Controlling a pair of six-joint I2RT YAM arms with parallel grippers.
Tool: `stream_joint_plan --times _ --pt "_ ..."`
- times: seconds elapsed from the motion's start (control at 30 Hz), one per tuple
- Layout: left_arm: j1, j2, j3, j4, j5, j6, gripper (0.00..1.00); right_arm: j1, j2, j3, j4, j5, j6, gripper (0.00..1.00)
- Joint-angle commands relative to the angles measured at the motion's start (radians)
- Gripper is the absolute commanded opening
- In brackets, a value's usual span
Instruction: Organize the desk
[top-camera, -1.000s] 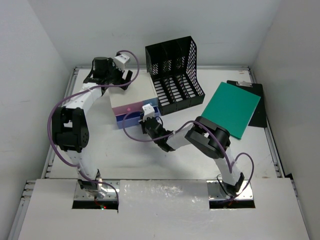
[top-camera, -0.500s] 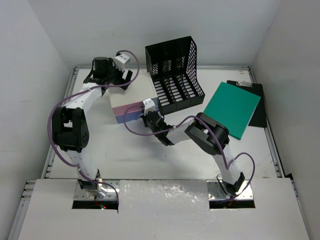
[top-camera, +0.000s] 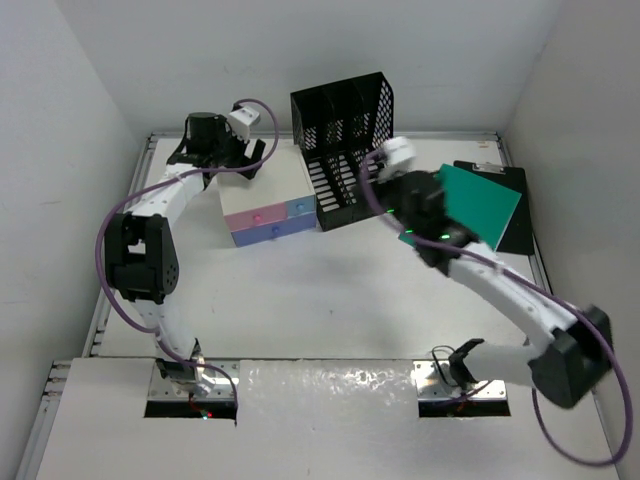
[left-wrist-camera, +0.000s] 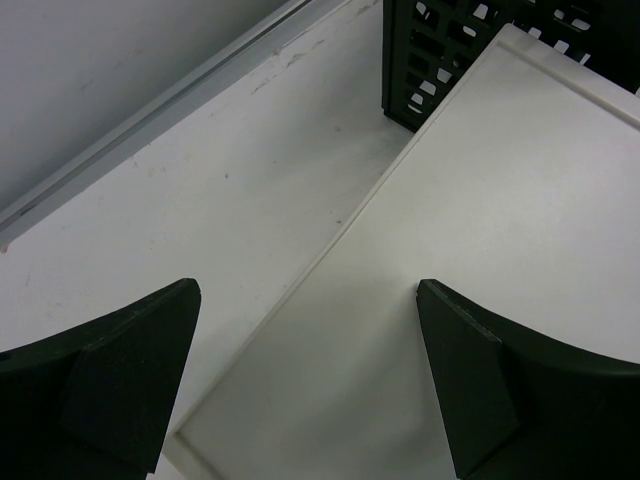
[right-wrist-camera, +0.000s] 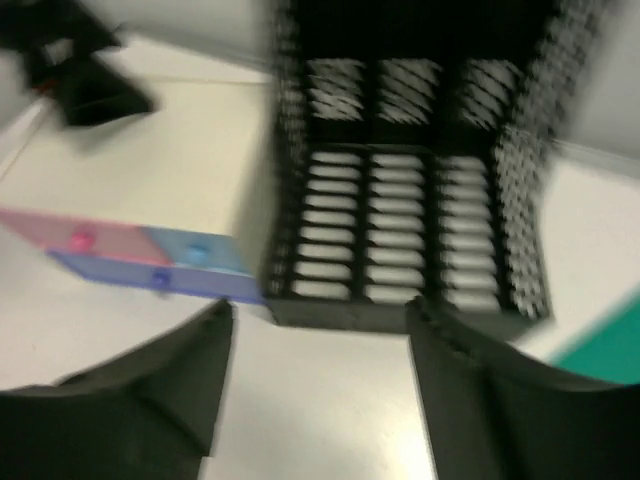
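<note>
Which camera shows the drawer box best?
Top external: the whole drawer box shows sharply, white top plus pink and blue fronts. Left wrist shows only part of its white top; right wrist shows the fronts, blurred.

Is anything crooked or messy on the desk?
Yes, a bit. The green folder lies crooked on top of the black clipboard at the right side of the desk, at a slant to the desk's edge. The little drawer box sits slightly slanted too. Nothing looks spilled or broken.
</note>
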Motion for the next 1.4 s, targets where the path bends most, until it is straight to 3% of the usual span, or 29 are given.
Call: stream_joint_plan --times 0.0,0.07,0.1,0.17,0.27,0.4,0.83,1.03,1.2,1.37 --pt "0.002 0.049 -0.007 -0.153 -0.023 0.015 0.89 -0.343 -0.113 -0.099 -0.344 -0.224 0.188 0.71" --pt "0.002 0.048 -0.004 -0.161 -0.014 0.016 0.89 -0.532 -0.205 -0.232 -0.304 -0.319 0.275 0.79" --pt "0.002 0.047 -0.004 -0.164 -0.012 0.018 0.89 -0.699 -0.219 -0.265 -0.284 -0.379 0.324 0.80" --pt "0.002 0.041 -0.009 -0.167 0.000 0.019 0.89 -0.862 -0.230 -0.334 -0.271 -0.424 0.348 0.85" --pt "0.002 0.035 -0.017 -0.165 0.006 0.026 0.89 -0.989 -0.158 -0.408 -0.213 -0.557 0.384 0.96" --pt "0.001 0.035 -0.010 -0.165 0.024 0.026 0.89 -1.131 -0.023 -0.446 -0.159 -0.558 0.393 0.96" --pt "-0.011 0.012 -0.024 -0.179 -0.014 0.046 0.90 -1.181 0.042 -0.443 -0.136 -0.280 0.366 0.93" --pt "-0.016 0.003 -0.018 -0.182 -0.020 0.044 0.90 -1.182 -0.049 -0.365 -0.257 -0.217 0.258 0.94" --pt "-0.021 0.011 0.022 -0.219 -0.032 0.049 0.90 -1.184 0.091 -0.346 -0.207 -0.327 0.313 0.93" --pt "-0.043 -0.012 0.049 -0.253 -0.077 0.056 0.90 -1.184 0.210 -0.363 -0.112 -0.337 0.312 0.89"
